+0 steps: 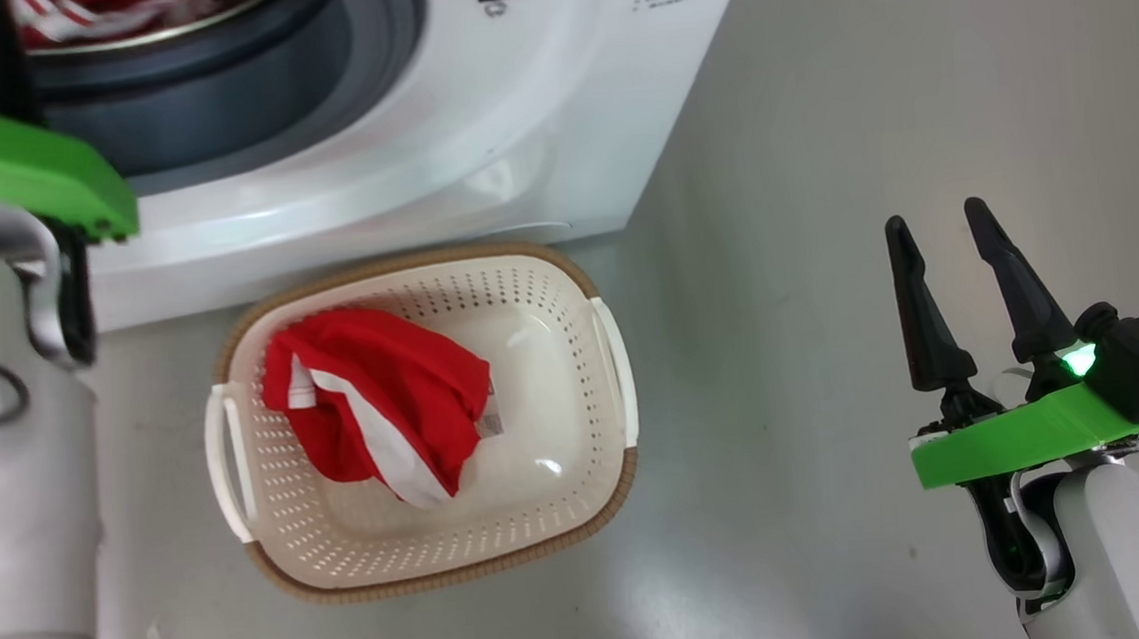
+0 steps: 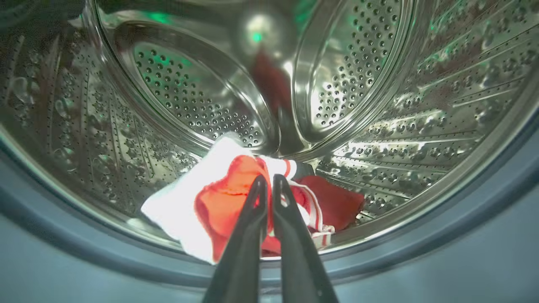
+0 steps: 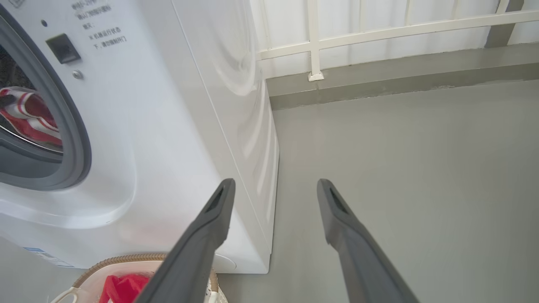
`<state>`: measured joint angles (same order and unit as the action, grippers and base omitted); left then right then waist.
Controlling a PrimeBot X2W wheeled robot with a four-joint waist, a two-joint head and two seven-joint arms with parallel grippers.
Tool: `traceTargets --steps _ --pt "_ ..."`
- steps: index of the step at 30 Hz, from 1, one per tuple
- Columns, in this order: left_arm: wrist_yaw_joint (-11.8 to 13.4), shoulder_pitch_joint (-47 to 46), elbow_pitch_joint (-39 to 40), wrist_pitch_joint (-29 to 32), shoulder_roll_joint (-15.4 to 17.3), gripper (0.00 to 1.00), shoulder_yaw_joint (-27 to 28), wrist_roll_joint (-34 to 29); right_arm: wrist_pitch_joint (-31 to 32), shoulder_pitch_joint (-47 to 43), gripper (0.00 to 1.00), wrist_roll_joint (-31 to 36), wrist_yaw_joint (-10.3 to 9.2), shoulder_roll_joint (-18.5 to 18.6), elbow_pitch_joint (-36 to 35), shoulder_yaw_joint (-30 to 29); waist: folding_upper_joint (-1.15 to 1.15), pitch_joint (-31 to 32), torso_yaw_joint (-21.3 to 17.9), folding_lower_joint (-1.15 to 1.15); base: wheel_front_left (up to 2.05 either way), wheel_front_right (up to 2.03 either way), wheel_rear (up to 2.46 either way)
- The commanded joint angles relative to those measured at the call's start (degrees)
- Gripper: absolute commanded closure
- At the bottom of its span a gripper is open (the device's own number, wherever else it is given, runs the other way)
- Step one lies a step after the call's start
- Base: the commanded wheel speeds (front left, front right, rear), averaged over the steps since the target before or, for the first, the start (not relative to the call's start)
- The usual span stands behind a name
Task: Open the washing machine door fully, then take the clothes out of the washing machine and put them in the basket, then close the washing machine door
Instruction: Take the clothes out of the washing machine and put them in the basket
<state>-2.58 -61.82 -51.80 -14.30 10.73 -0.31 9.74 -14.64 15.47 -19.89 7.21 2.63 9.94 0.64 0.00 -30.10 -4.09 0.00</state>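
Note:
The white washing machine (image 1: pixel 437 138) stands with its opening uncovered; its door is out of view. Inside the steel drum (image 2: pixel 189 97) lie red and white clothes (image 2: pixel 219 206). My left gripper (image 2: pixel 269 179) reaches into the drum, its fingers shut on the red fabric. On the floor before the machine, the cream basket (image 1: pixel 425 261) holds one red and white garment (image 1: pixel 374 383). My right gripper (image 1: pixel 935 214) hovers open and empty over the floor right of the basket. The right wrist view has that gripper (image 3: pixel 276 183), the machine (image 3: pixel 168 126) and the drum's clothes (image 3: pixel 29 118).
Bare grey floor (image 1: pixel 825 241) spreads to the right of the machine and basket. A low kerb and a white railing (image 3: pixel 313 42) run along the far side. My pale left forearm (image 1: pixel 9 479) stands close to the basket's left side.

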Motion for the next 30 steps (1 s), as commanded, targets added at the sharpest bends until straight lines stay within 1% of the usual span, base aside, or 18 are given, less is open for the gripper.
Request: traceTargets --steps 1,8,9,16,22,30 --pt "-0.4 3.3 5.2 -0.7 1.5 1.00 1.9 0.1 -0.4 -1.5 0.00 0.9 0.28 0.2 -0.9 0.8 0.00 2.2 1.5 0.00 0.00 0.00 0.00" --pt "-1.9 13.7 18.3 -0.7 -2.4 1.00 4.5 -1.0 -0.4 -3.7 0.00 1.8 0.28 0.2 -0.7 -0.4 0.00 5.2 2.9 0.00 0.00 0.00 0.00" --pt "-1.9 13.7 18.3 -0.7 -2.4 1.00 4.5 -1.0 -0.4 -3.7 0.00 1.8 0.28 0.2 -0.7 -0.4 0.00 5.2 2.9 0.00 0.00 0.00 0.00" --pt "-3.6 21.6 29.0 -0.7 -5.5 1.00 6.2 -1.4 -0.4 -5.2 0.00 2.3 0.28 0.2 -0.7 -1.2 0.00 6.6 3.9 0.00 0.00 0.00 0.00" --pt "-4.5 26.3 36.6 -0.7 -6.8 1.00 6.8 -1.0 -0.4 -5.6 0.00 2.5 0.28 0.2 -0.9 -1.4 0.00 6.7 4.4 0.00 0.00 0.00 0.00" --pt "-4.8 31.5 45.1 -0.7 -7.6 1.00 6.1 0.1 -0.4 -5.7 0.00 2.7 0.28 0.2 -0.9 -1.5 0.00 6.4 4.9 0.00 0.00 0.00 0.00"
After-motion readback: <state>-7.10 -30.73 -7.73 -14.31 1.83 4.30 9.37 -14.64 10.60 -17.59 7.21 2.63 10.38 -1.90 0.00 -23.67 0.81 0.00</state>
